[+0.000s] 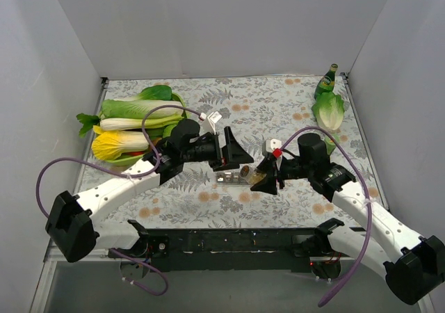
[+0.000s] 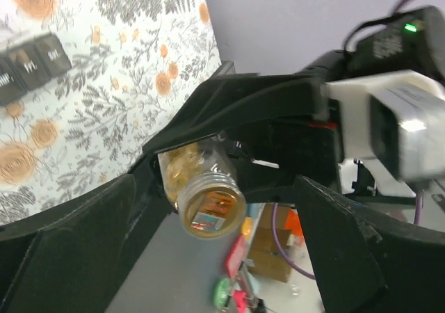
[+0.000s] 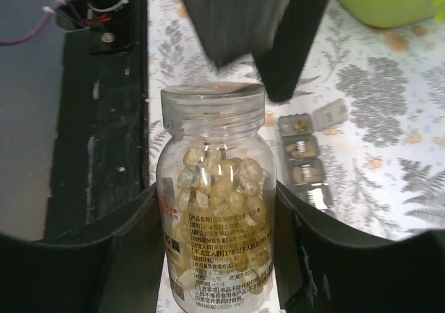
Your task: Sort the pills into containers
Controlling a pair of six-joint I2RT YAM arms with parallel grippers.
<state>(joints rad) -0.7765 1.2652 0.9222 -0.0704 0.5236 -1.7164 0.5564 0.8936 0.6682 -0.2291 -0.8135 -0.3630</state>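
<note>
My right gripper (image 1: 266,177) (image 3: 215,191) is shut on a clear pill bottle (image 3: 214,209) full of yellowish capsules (image 1: 248,174), uncapped and tipped toward the left arm. In the left wrist view the bottle's open mouth (image 2: 210,206) faces the camera. My left gripper (image 1: 233,153) (image 2: 215,188) is wide open, its fingers (image 2: 76,243) on either side of the bottle mouth without touching it. The containers, a strip of small grey compartments (image 1: 231,179), lie on the cloth just below the bottle. Some hold pills in the right wrist view (image 3: 306,153); the strip also shows in the left wrist view (image 2: 28,66).
A green bowl (image 1: 128,158) with leafy greens (image 1: 132,115) stands at the left. A small green bottle (image 1: 325,82) and a lettuce leaf (image 1: 329,111) are at the back right. White walls enclose the floral cloth (image 1: 264,104). The black base rail (image 1: 229,243) runs along the near edge.
</note>
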